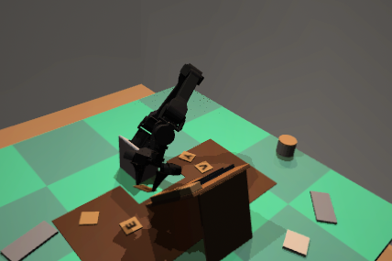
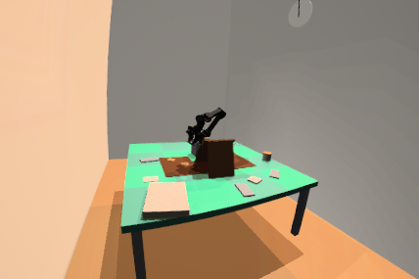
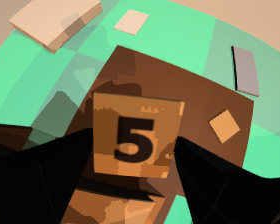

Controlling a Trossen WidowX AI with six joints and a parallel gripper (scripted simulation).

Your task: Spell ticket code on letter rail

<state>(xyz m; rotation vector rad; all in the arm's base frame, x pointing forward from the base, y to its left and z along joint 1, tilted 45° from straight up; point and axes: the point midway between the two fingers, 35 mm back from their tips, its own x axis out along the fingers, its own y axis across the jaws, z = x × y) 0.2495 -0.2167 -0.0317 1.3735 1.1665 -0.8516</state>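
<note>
My gripper (image 1: 147, 188) (image 3: 135, 139) is shut on the 5 tile, holding it by two opposite edges. The 5 tile (image 3: 136, 155) faces the wrist camera, its digit upright there. It hangs near the left end of the raised board (image 1: 226, 218) (image 2: 221, 160), whose back faces the top and exterior views. A wooden part of the board (image 3: 111, 205) shows just below the tile in the wrist view. An E tile (image 1: 131, 225) and a tile with no visible mark (image 1: 89, 218) (image 3: 224, 126) lie left of the board. A V-like tile (image 1: 203, 167) and another letter tile (image 1: 187, 157) lie behind it. The ticket's code is not readable.
A brown mat (image 1: 110, 201) (image 3: 191, 90) lies under the board. A grey upright panel (image 1: 128, 160) stands behind the gripper. A cylinder (image 1: 287, 146) (image 2: 266, 156), a grey slab (image 1: 323, 207) and a pale square (image 1: 296, 242) lie right. A large pale block (image 2: 165, 199) (image 3: 56, 22) lies near one edge.
</note>
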